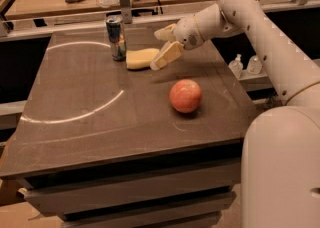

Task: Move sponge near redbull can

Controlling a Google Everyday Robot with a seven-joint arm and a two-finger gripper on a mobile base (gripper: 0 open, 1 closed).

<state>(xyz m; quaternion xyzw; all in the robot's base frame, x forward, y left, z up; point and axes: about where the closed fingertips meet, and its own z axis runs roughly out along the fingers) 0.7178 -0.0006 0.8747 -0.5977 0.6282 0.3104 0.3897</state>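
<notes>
Far side: gripper [166,44], 2 fingers wide apart, holds nothing. The sponge [140,58] lies just right of redbull can [116,37]. Finger bump could shove sponge & tip can.

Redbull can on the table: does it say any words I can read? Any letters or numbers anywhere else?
On the redbull can: markings too blurred to read.
On the sponge, ball, table and the pincer, which is just right of the sponge: no writing shows.
Things on the back desk: too small to read.
</notes>
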